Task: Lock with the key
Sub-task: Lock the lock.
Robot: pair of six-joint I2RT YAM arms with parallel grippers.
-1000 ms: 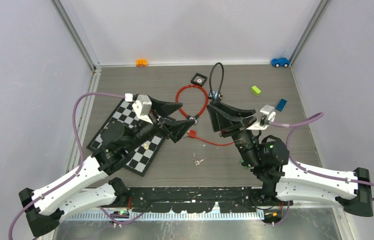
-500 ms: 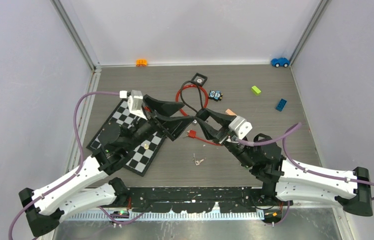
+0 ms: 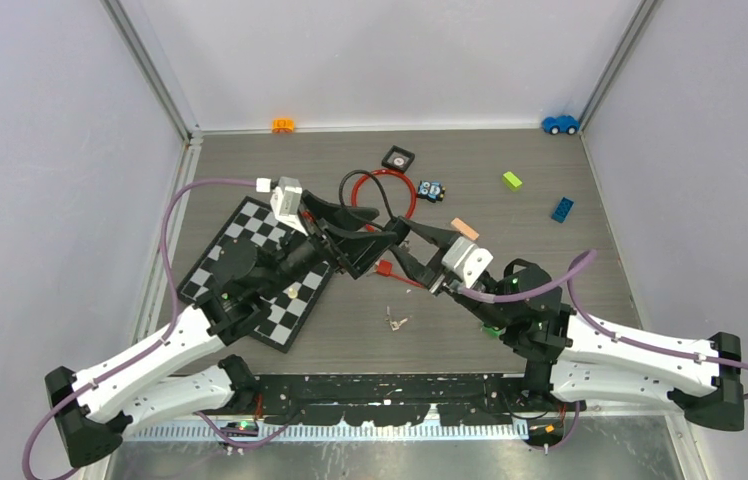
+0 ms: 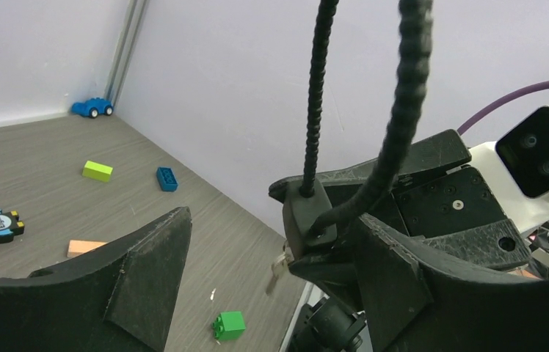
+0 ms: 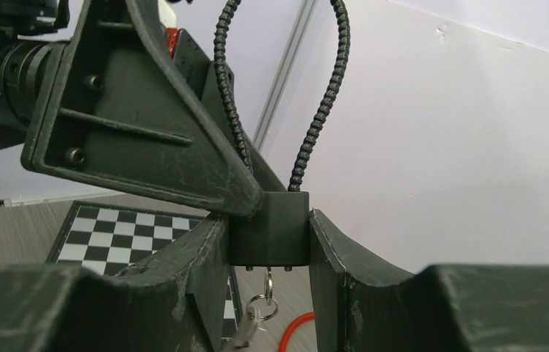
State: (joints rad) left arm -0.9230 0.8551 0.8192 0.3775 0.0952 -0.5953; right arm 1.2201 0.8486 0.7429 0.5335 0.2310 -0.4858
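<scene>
Hovering spread, left fingers (image 4: 147, 282) flank the cable lock (image 5: 268, 229), pinched above the bench (image 3: 350, 340) by right fingers (image 5: 352, 286); key (image 5: 251, 326) dangles beneath. Step, likely: taking over lock. Next: pinch, right lets go.

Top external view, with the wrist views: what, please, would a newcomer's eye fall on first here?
First, the two grippers nose to nose mid-table: the right gripper clamps the body of a black cable lock, its cable looping upward and a key dangling beneath, while the left gripper stands open around it. Next come the chessboard under the left arm and the red cable loop lying behind.
</scene>
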